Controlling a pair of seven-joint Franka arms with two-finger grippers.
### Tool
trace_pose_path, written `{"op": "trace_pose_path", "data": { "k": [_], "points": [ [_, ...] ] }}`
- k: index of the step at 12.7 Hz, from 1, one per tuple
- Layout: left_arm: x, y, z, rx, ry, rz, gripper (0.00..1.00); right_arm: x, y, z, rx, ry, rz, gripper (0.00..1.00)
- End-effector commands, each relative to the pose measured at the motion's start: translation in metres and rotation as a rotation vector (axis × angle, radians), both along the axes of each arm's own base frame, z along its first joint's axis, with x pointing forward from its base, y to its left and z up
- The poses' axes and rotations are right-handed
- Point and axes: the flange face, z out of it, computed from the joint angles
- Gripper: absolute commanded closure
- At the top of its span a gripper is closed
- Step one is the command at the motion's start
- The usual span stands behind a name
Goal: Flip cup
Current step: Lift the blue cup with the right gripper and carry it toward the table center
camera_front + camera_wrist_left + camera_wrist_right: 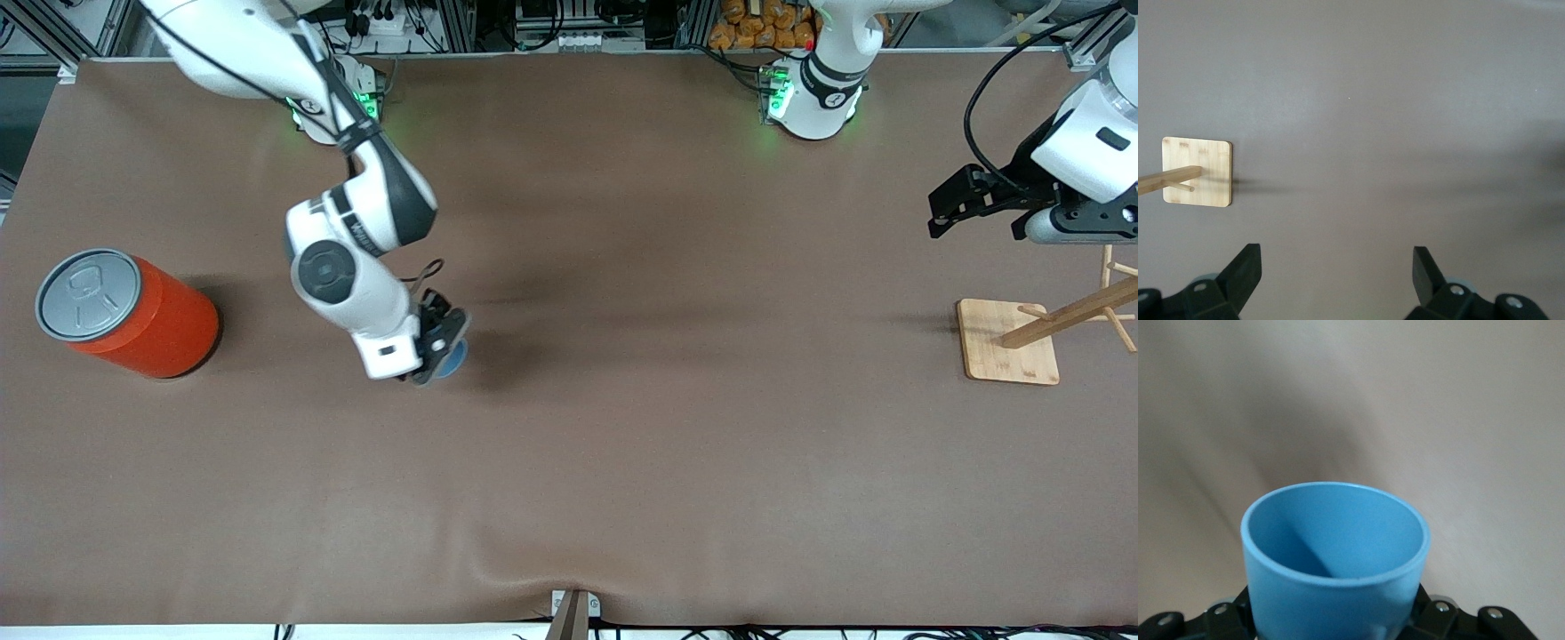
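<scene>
The light-blue cup (pixel 1335 553) fills the right wrist view, its open mouth turned up toward the wrist, its darker inside showing. My right gripper (pixel 442 354) is shut on the cup (pixel 453 357) and holds it above the brown table, toward the right arm's end; in the front view only a sliver of blue shows under the fingers. My left gripper (pixel 944 210) is open and empty, up in the air over the left arm's end of the table; its spread fingertips (pixel 1245 267) show in the left wrist view.
A large orange can with a grey lid (pixel 124 313) stands at the right arm's end. A wooden peg stand on a square base (pixel 1009 342) sits below my left gripper and shows in the left wrist view (pixel 1197 171).
</scene>
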Motion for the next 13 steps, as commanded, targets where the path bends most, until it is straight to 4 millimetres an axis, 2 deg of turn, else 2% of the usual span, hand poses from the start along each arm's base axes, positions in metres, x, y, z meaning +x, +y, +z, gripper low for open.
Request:
{"op": "trace_pose_path", "data": {
  "k": [1, 2, 5, 8, 9, 10, 11, 12, 13],
  "points": [
    [0.001, -0.004, 0.001, 0.003, -0.004, 0.006, 0.00, -0.007, 0.030, -0.013, 0.021, -0.033, 0.085, 0.99],
    [0.001, -0.006, 0.001, 0.003, -0.004, 0.003, 0.00, -0.011, 0.045, -0.019, 0.039, -0.068, 0.154, 0.99],
    [0.003, -0.010, -0.002, -0.012, 0.004, 0.000, 0.00, -0.013, 0.066, -0.052, 0.078, -0.140, 0.325, 0.99],
    [0.022, -0.012, -0.039, -0.065, 0.075, 0.003, 0.00, -0.028, 0.089, -0.066, 0.076, -0.136, 0.380, 0.97],
    [0.029, -0.016, -0.049, -0.072, 0.076, 0.001, 0.00, -0.042, 0.106, -0.072, 0.073, -0.132, 0.415, 0.97],
    [0.042, -0.023, -0.066, -0.119, 0.076, 0.002, 0.00, -0.050, 0.117, -0.082, 0.065, -0.137, 0.444, 0.97],
    [0.057, -0.035, -0.090, -0.193, 0.088, 0.005, 0.00, -0.049, 0.121, -0.086, 0.077, -0.174, 0.449, 0.95],
    [0.070, -0.044, -0.117, -0.260, 0.115, 0.020, 0.00, -0.046, 0.119, -0.090, 0.088, -0.197, 0.444, 0.77],
    [0.080, -0.051, -0.141, -0.327, 0.142, 0.040, 0.00, -0.046, 0.119, -0.089, 0.089, -0.200, 0.450, 0.07]
  ]
}}
